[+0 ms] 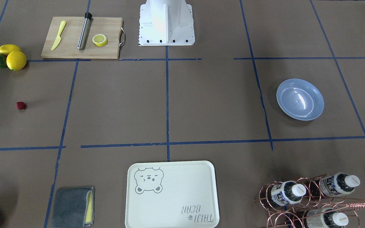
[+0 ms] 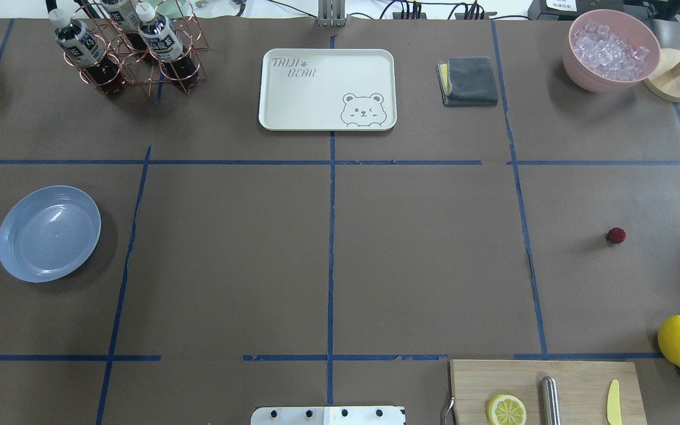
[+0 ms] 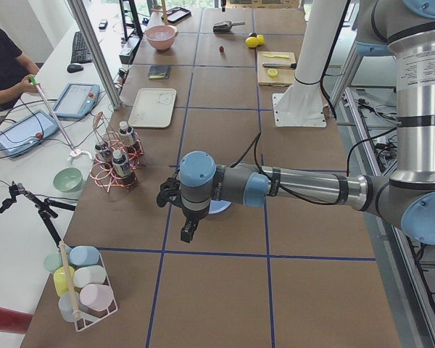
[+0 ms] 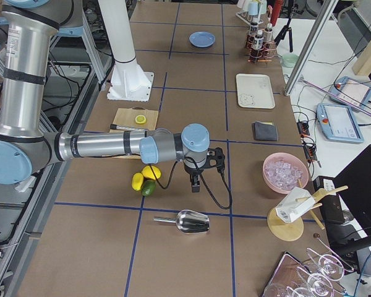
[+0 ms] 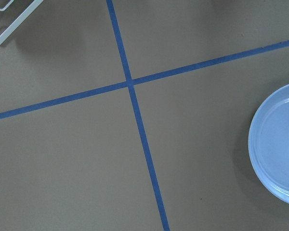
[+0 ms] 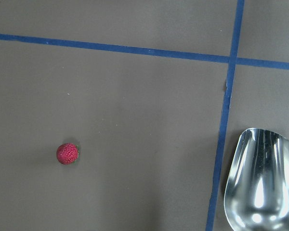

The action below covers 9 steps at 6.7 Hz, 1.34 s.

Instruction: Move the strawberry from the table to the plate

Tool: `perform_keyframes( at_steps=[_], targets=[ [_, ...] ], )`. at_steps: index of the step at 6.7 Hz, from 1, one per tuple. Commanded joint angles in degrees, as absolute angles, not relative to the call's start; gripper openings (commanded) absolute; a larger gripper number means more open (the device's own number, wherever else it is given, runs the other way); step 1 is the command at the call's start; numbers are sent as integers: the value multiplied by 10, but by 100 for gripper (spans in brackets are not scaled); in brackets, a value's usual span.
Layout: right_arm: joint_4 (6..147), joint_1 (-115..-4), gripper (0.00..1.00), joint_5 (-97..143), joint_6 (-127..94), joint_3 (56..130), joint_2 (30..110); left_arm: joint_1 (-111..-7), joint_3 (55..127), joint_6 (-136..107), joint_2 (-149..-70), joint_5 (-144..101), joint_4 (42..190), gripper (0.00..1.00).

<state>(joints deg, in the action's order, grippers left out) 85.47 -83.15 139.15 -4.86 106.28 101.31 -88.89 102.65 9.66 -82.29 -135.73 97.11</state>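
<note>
Steel scoop, near the strawberry, shows at right wrist, not overhead.

The robot's near right arm stretches low across a brown table gridded with blue tape. Its gripper points down just beside two lemons and a lime, and whether its jaws are apart or closed cannot be told. A metal scoop lies nearer the camera, a pink bowl of ice sits to the right, and a pale-blue plate sits at the far end.
</note>
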Motion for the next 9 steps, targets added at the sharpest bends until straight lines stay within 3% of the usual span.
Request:
perform_keyframes(
  at_steps=[1, 4, 8, 9],
  targets=[
    [855, -831, 100, 1392, -50, 1063, 1013, -885, 1024, 96, -802, -1361, 1000, 100],
    [801, -796, 100, 1394, -55, 1063, 1014, -776, 943, 87, -807, -1412, 1124, 100],
    [802, -785, 100, 1397, -89, 1063, 1017, -635, 873, -134, -860, -1364, 1256, 100],
    [799, -784, 100, 1396, -94, 1064, 1017, -625, 852, -179, -882, -1359, 1257, 94]
  ],
)
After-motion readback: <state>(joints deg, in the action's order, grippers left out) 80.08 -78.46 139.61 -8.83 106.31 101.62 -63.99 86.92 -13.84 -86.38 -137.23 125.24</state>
